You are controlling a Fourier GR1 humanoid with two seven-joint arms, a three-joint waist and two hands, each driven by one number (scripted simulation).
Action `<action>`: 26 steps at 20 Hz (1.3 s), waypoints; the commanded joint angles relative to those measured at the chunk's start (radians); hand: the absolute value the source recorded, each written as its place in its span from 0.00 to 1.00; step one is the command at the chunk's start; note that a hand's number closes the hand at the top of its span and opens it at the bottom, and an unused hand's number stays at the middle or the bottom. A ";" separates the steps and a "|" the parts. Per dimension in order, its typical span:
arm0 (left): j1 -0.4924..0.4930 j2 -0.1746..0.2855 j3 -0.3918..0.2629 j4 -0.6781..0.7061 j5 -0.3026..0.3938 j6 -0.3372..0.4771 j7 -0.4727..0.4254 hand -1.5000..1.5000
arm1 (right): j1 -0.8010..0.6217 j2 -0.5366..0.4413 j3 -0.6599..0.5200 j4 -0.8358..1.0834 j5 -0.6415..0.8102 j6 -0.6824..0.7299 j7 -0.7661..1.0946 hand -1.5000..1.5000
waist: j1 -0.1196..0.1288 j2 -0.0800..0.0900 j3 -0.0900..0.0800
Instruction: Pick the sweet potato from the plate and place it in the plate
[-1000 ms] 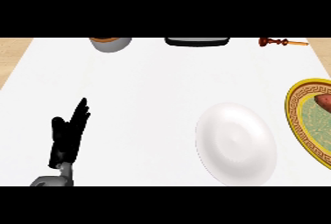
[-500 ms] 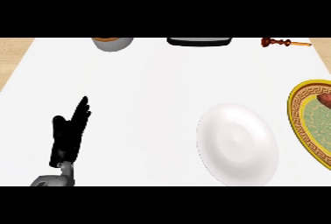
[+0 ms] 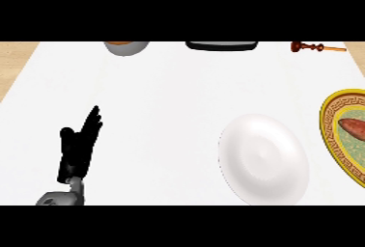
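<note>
The fingers (image 3: 91,123) of the left hand (image 3: 77,150) are straight and released, pointing up and away from the robot, and they hold nothing. The thumb stands a little apart on the hand's left side. This hand rests far to the left of the white plate (image 3: 264,155), near the lower edge of the view, and a short piece of grey forearm (image 3: 60,198) shows below it. The right hand does not show in the view.

The white plate lies on the white counter (image 3: 171,96) and carries nothing. Just to the right of the white plate lies a second plate, the patterned plate (image 3: 329,120), with a gold rim and a green inside; the view's right edge cuts it. The sweet potato (image 3: 352,127) lies in this patterned plate, apart from the white plate and well apart from the left hand.

Far behind the white plate, along the counter's back edge, stand a grey bowl (image 3: 127,47) to the left, a black object (image 3: 222,45) about straight behind, and a small wooden object (image 3: 315,47) to the right.
</note>
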 commanded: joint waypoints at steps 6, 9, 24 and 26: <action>-0.023 -0.023 -0.026 -0.017 -0.050 0.043 0.060 0.50 | -0.055 -0.022 -0.079 0.111 -0.150 0.117 -0.308 0.00 | -0.022 -0.007 0.000; 0.021 0.002 0.009 -0.009 -0.006 0.004 0.006 0.50 | -0.099 -0.043 -0.236 0.165 -0.322 0.229 -0.343 0.00 | -0.027 -0.010 0.001; -0.007 0.008 0.020 -0.014 0.000 -0.015 0.036 0.50 | -0.042 -0.131 -0.296 0.358 -0.467 0.439 -0.477 0.00 | -0.006 0.000 0.003; 0.020 -0.003 0.010 -0.044 -0.015 0.005 0.023 0.50 | -0.009 -0.115 -0.278 0.348 -0.469 0.448 -0.512 0.00 | -0.009 -0.002 0.002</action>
